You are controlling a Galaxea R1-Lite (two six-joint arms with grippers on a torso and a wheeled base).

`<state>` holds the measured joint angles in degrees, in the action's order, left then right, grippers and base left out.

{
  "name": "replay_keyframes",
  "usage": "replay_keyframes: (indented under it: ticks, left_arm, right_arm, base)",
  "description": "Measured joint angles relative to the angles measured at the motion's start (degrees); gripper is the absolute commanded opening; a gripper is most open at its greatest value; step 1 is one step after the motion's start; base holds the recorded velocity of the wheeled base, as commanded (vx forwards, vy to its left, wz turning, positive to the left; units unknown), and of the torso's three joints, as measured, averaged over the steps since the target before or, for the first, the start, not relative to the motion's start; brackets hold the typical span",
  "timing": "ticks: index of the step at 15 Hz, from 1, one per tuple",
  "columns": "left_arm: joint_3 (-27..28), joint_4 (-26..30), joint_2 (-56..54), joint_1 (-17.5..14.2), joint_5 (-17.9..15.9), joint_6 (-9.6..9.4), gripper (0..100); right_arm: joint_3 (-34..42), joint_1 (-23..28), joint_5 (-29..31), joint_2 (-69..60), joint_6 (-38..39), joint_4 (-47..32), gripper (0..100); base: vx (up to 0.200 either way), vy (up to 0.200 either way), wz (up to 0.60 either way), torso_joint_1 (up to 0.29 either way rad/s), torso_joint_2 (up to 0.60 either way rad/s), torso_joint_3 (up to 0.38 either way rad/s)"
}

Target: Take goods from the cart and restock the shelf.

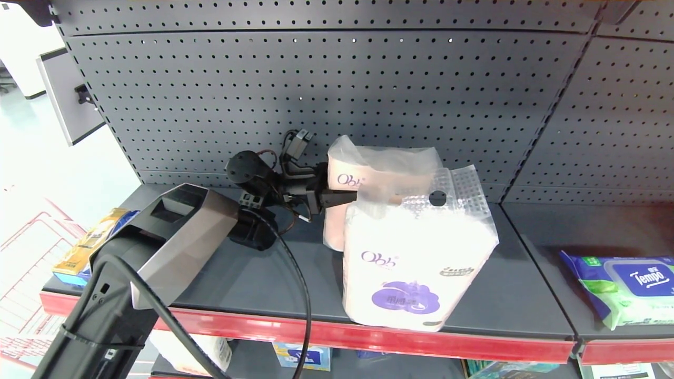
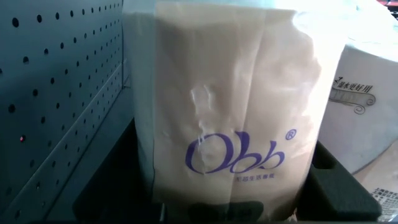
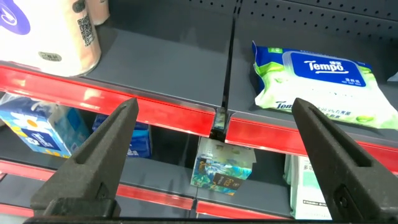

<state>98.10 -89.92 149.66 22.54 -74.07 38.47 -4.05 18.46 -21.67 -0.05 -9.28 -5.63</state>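
- Head view: the left claw [image 1: 339, 190] is clamped on the beige tissue pack [image 1: 384, 168]. The pack stands on the shelf [image 1: 253, 273] against the pegboard [image 1: 316, 95], just behind the white roll pack [image 1: 416, 263]. The placing step looks nearly finished. Next the claw should let go and back out without tipping either pack. The red cart [image 1: 26, 252] sits at the left.
- Left wrist view: dark fingers [image 2: 339, 186] flank the tissue pack [image 2: 236, 112], pressing both sides.
- Right wrist view: the right claw [image 3: 214, 162] hangs with its fingers wide apart, holding nothing, before the shelf's red edge [image 3: 155, 106]. A wet-wipe pack [image 3: 317, 81] lies in the neighbouring bay.
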Motion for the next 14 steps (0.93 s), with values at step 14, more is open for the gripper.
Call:
replay_keyframes:
  ticks: [14]
  left_arm:
    - [-1.3, 0.0, -0.3, 0.2, 0.0, 0.11, 0]
  right_arm:
    - [0.3, 0.1, 12.0, 0.0, 0.7, 0.7, 100]
  base:
    - [0.000, 0.000, 0.00, 0.000, 0.00, 0.000]
